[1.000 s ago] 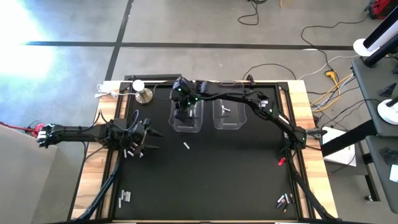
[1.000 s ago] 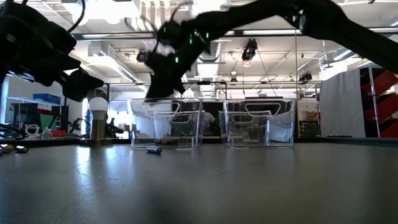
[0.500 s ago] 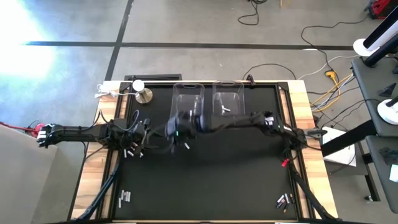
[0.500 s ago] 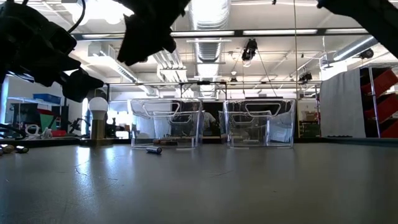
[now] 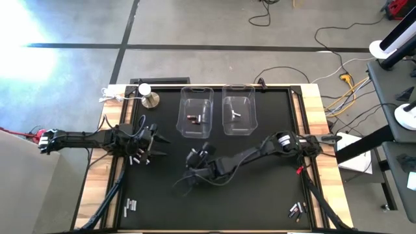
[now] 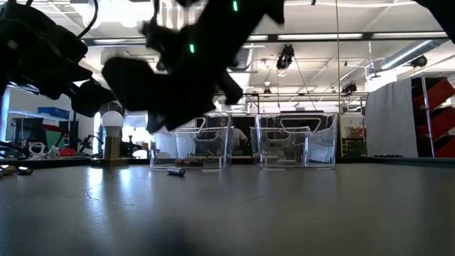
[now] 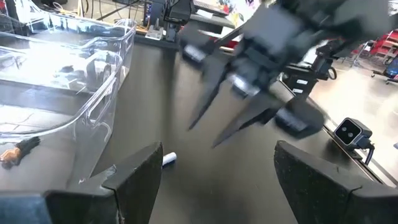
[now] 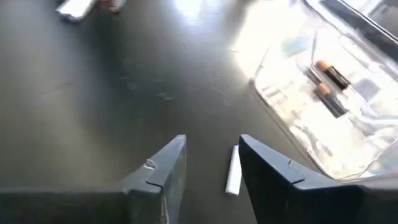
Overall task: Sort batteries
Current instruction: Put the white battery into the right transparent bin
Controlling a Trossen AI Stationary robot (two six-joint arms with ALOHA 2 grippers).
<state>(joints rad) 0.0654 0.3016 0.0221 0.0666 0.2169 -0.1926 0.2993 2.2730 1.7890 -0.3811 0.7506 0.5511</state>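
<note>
Between the right gripper's (image 8: 208,163) parted, empty fingers lies a small white battery (image 8: 232,170), no lettering readable; left gripper (image 7: 214,180) gapes wide.

Grey concrete floor (image 5: 195,26) crossed by dark lines; bright ceiling strip lights (image 6: 320,37) overhead.

Looks like a robotics lab or workshop in an open industrial space: exposed ducts (image 6: 238,18) and strip lights are running across the ceiling above the table (image 5: 112,117), and the table is sitting on a bare concrete floor (image 5: 195,26). Loose cables (image 5: 338,71) are trailing over the floor beside the table, and more equipment benches (image 5: 396,110) are standing just past those cables.
</note>
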